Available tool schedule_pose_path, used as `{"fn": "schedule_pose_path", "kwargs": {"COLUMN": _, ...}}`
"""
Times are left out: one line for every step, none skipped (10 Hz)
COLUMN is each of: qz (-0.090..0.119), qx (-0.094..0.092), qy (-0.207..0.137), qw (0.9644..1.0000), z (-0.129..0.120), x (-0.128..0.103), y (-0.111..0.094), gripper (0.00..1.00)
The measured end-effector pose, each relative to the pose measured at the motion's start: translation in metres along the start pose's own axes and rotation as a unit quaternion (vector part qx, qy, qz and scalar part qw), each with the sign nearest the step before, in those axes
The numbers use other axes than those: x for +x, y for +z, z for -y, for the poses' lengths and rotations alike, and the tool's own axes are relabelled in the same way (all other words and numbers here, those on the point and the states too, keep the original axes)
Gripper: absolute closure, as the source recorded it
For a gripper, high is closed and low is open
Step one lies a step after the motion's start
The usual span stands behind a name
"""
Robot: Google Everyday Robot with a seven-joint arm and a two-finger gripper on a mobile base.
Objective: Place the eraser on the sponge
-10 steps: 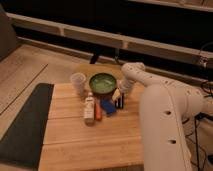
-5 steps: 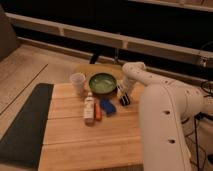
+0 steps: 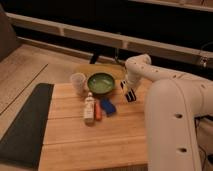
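Finds the gripper [image 3: 129, 94] over the 2 o'clock part of the wooden table [image 3: 75, 145], at the end of a white arm [image 3: 150, 75] reaching in from 3 o'clock. Cannot tell whether clenched or released. Spots the eraser [image 3: 131, 96], black with white stripes, right at the gripper's tip, at 2 o'clock from the sponge [image 3: 108, 106] and apart from it. Puts the sponge, flat and blue, near the table's middle, just beside a narrow orange object [image 3: 98, 111] at its 9 o'clock. Sees a white bottle [image 3: 89, 109] lying beyond that. Notes a green bowl [image 3: 101, 82] at 12 o'clock from the sponge, a pale cup [image 3: 78, 82] at the bowl's 9 o'clock, and a dark mat [image 3: 25, 125] along the table's 9 o'clock edge.
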Motion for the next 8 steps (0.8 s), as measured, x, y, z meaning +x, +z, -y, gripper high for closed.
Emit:
{"fn": "schedule_pose_path", "kwargs": {"qz": 0.003, "qx": 0.015, "qy": 0.006, "qw": 0.9999, "z": 0.003, "x": 0.009, "y": -0.023, "gripper": 1.0}}
{"fn": "schedule_pose_path", "kwargs": {"qz": 0.01, "qx": 0.02, "qy": 0.003, "qw": 0.9997, "z": -0.005, "x": 0.013, "y": -0.04, "gripper": 1.0}}
{"fn": "schedule_pose_path", "kwargs": {"qz": 0.018, "qx": 0.018, "qy": -0.005, "qw": 0.9997, "z": -0.022, "x": 0.016, "y": -0.054, "gripper": 1.0}}
{"fn": "schedule_pose_path", "kwargs": {"qz": 0.028, "qx": 0.008, "qy": -0.019, "qw": 0.9994, "z": -0.044, "x": 0.017, "y": -0.063, "gripper": 1.0}}
{"fn": "schedule_pose_path", "kwargs": {"qz": 0.042, "qx": -0.005, "qy": -0.032, "qw": 0.9986, "z": -0.064, "x": 0.016, "y": -0.066, "gripper": 1.0}}
{"fn": "schedule_pose_path", "kwargs": {"qz": 0.053, "qx": -0.023, "qy": -0.044, "qw": 0.9973, "z": -0.087, "x": 0.014, "y": -0.063, "gripper": 1.0}}
{"fn": "schedule_pose_path", "kwargs": {"qz": 0.058, "qx": -0.041, "qy": -0.055, "qw": 0.996, "z": -0.107, "x": 0.013, "y": -0.058, "gripper": 1.0}}
{"fn": "schedule_pose_path", "kwargs": {"qz": 0.055, "qx": -0.071, "qy": -0.08, "qw": 0.9927, "z": -0.14, "x": 0.018, "y": -0.048, "gripper": 1.0}}
